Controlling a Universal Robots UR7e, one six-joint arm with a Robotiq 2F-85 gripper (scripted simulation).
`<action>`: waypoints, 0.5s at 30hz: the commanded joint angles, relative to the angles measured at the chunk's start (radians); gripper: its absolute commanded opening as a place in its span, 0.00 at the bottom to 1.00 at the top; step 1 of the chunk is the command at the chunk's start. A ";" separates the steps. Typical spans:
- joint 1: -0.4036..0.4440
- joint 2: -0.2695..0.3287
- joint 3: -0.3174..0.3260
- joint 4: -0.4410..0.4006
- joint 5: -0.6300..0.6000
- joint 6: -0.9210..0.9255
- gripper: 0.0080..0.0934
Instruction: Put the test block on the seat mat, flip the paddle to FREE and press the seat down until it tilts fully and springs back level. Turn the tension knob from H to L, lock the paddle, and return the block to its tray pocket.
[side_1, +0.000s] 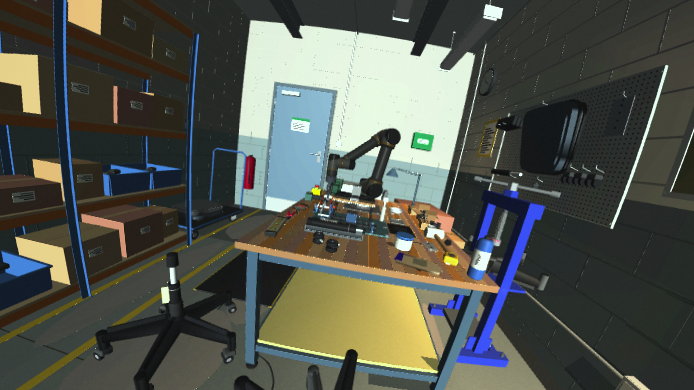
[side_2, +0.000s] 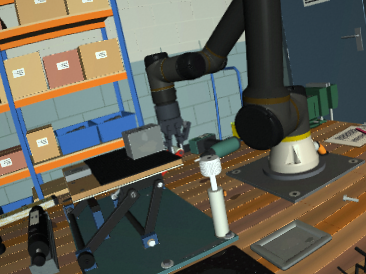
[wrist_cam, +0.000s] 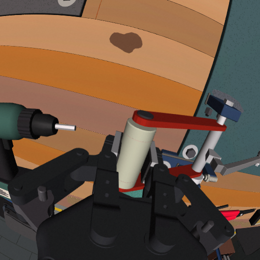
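My gripper (wrist_cam: 133, 152) is closed with its finger pads on either side of the cream cylindrical handle of the paddle (wrist_cam: 136, 152), whose red arm (wrist_cam: 180, 121) runs right to a grey pivot post. In the second side camera the gripper (side_2: 175, 137) hangs at the far right edge of the seat. The grey test block (side_2: 144, 141) sits on the black seat mat (side_2: 132, 164), just left of the gripper. The seat looks level on its black scissor legs. The white tension knob (side_2: 209, 165) stands on a post in front of the seat. An empty grey tray (side_2: 291, 242) lies at the front right.
The arm's base (side_2: 292, 155) stands on a plate right of the seat rig. A green drill (wrist_cam: 27, 123) lies left of the gripper, its bit pointing at the paddle. Small tools and parts are scattered over the wooden bench (side_1: 365, 240).
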 joint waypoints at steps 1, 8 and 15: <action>0.000 0.000 -0.001 0.000 0.000 0.000 0.26; 0.000 0.000 -0.001 0.000 0.000 0.000 0.42; 0.000 0.000 -0.001 0.000 0.000 0.000 0.47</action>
